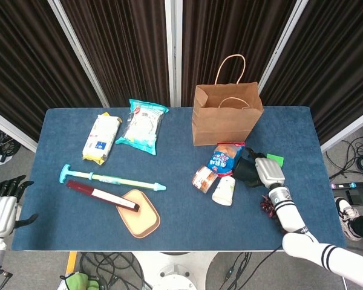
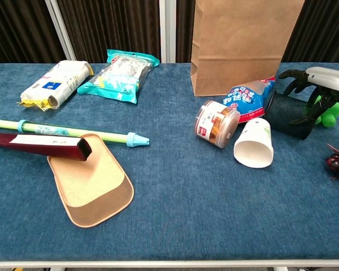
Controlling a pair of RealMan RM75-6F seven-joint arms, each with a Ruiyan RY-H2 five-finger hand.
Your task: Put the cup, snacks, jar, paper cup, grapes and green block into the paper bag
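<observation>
Green block (image 2: 331,110) sits mostly hidden behind right robot hand (image 2: 311,93).

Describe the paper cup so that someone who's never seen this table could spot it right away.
Find the brown paper bag standing at the table's far edge. In front of it lies a small cluster; the paper cup is nearest you, on its side, the only plain white item.

This looks like a robotics lab or test cell rather than a home. A table (image 1: 60,235) covered in blue felt stands before dark pleated curtains (image 1: 121,48) hung between white metal frame posts (image 1: 171,51). Loose cables (image 1: 360,154) trail over the grey floor (image 1: 12,160) beside and under it.
</observation>
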